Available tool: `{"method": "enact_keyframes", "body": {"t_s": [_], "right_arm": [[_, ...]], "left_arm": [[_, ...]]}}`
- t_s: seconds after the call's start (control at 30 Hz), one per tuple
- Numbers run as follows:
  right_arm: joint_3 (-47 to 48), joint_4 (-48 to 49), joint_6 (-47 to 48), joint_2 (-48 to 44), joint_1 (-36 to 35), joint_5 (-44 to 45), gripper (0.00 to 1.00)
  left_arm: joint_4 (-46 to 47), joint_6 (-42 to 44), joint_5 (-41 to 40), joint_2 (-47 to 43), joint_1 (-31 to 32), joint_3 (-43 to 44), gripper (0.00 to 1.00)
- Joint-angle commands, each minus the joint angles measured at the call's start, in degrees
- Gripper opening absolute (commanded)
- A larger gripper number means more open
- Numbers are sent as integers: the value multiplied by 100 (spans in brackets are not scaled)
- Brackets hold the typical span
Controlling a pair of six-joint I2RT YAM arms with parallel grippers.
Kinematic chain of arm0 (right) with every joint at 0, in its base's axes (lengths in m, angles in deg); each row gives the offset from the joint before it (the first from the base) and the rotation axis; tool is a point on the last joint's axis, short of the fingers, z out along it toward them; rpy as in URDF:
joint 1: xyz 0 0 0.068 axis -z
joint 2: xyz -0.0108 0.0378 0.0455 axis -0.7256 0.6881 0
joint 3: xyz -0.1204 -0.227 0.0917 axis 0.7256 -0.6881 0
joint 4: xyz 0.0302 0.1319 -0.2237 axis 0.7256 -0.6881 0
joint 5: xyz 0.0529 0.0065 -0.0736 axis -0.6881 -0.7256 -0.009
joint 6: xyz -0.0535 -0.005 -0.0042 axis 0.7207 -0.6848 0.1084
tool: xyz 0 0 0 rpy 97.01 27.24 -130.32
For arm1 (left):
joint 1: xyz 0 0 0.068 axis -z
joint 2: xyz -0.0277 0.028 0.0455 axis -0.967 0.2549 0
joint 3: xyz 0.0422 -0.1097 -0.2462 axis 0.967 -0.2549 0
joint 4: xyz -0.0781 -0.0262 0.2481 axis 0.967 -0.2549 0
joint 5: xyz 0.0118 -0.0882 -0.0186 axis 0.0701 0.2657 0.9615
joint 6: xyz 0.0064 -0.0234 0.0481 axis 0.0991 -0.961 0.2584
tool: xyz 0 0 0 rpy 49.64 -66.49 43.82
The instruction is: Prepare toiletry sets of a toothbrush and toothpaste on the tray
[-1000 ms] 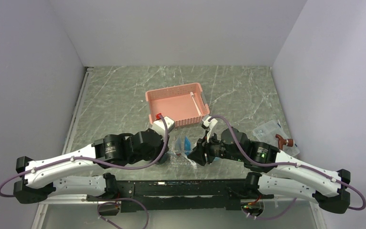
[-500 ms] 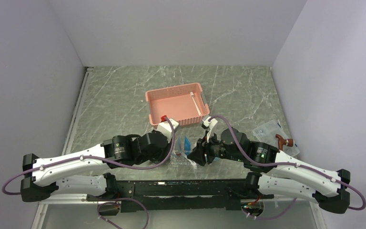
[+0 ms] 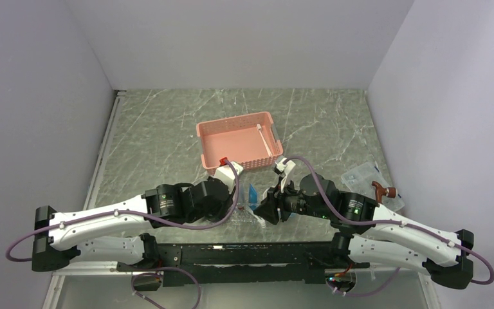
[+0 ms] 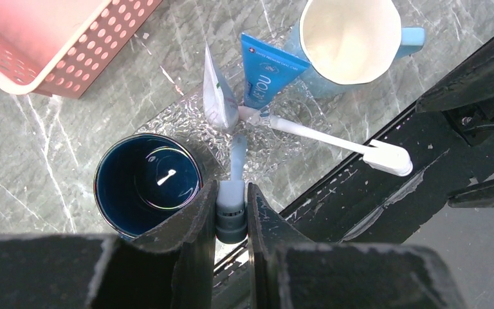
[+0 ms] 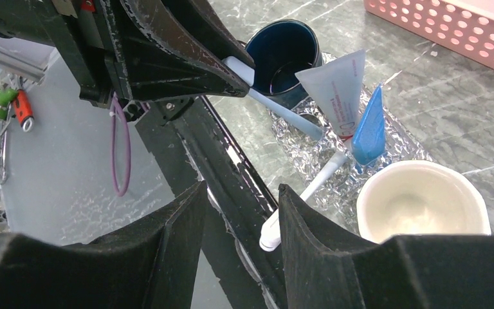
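Note:
My left gripper (image 4: 231, 187) is shut on one end of a pale toothbrush (image 4: 237, 154) that slants down, its far end on the glittery clear tray (image 4: 180, 119). The right wrist view shows the same grip (image 5: 235, 67). On the tray lie a blue toothpaste tube (image 4: 267, 77), a white tube (image 4: 217, 96) and a second white toothbrush (image 4: 325, 135), whose end stops short of the table's black front edge. My right gripper (image 5: 241, 190) is open and empty above the table, beside the second toothbrush (image 5: 309, 190). The top view shows the blue tube (image 3: 253, 193).
A dark blue mug (image 4: 148, 183) stands left of the tray and a white mug with a blue outside (image 4: 347, 38) right of it. The pink basket (image 3: 238, 138) behind holds another white stick (image 3: 265, 138). A clear box (image 3: 363, 174) sits far right.
My left arm has moved slightly right and down. The right arm has stayed in place.

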Motion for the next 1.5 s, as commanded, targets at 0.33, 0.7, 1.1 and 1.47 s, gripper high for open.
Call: {"method": "enact_keyframes", "body": {"t_s": [0.33,0.7,1.1,1.47], "right_arm": [[10,187,-21,-56,3,115,47],[10,189,-26,-46,-3,117,47],[-68,242,-42,-36,3,110,48],[-105,251,-58,-46,6,122,48]], "left_arm": [[531,-193,-226,-40,33,-261,0],[561,-347,-192,-53,33,-363,0],[554,-414,-112,-13,35,-409,17],[404,-386,-2,101,35,-323,22]]}}
